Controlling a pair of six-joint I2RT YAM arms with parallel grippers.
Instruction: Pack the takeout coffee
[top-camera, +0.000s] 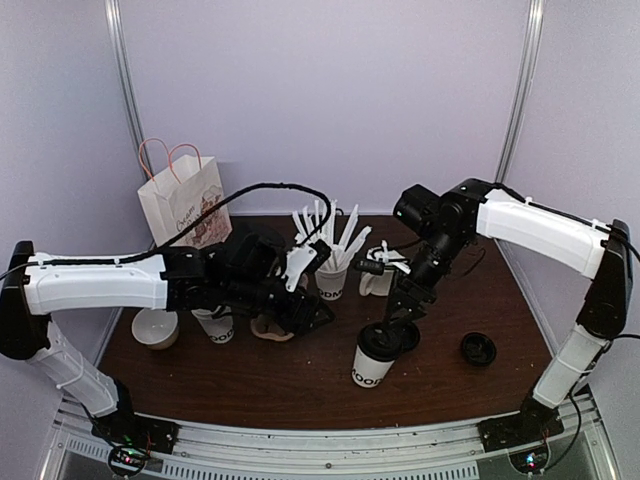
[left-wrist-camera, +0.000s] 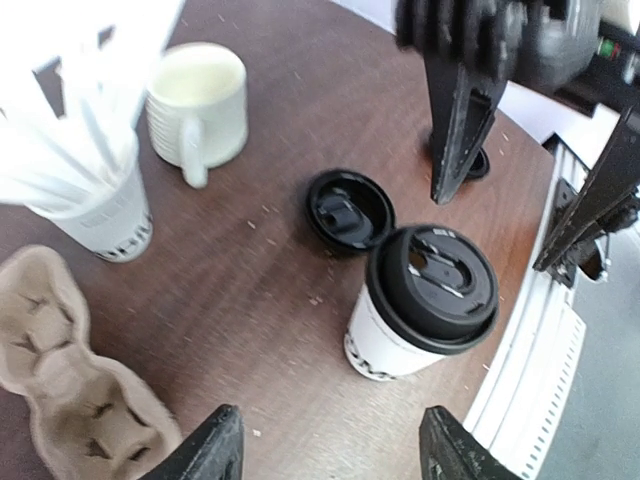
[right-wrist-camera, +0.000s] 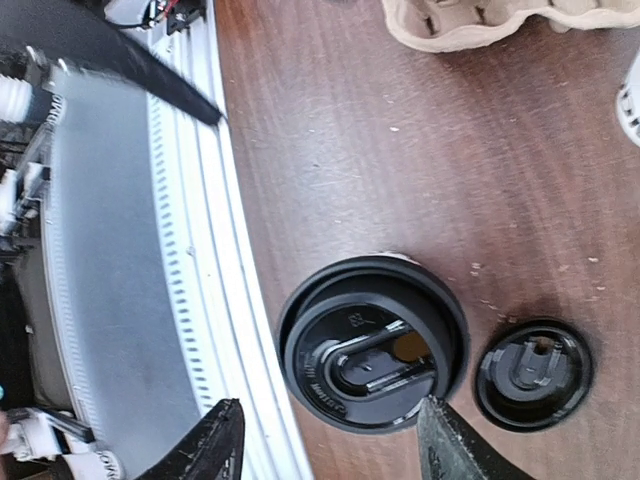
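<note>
Now, the lidded cup (left-wrist-camera: 420, 300) stands upright near the front edge of the table (top-camera: 300, 385), and everything reads off it. Above it hangs the right gripper (right-wrist-camera: 330, 402), jaws spread wide and gripping nothing, the black lid showing between the fingers. A loose black lid (left-wrist-camera: 349, 209) lies flat just beside the cup, and another lid (top-camera: 478, 348) lies further off to its right. Left of the cup hovers the left gripper (left-wrist-camera: 328, 410), jaws wide apart, empty too. The cardboard carrier (left-wrist-camera: 70, 380) lies to the cup's left, and past it the second cup (top-camera: 217, 325) stands uncovered under the left arm. Behind the cup stand the mug (left-wrist-camera: 198, 100) and the cup of white sticks (left-wrist-camera: 95, 190).
</note>
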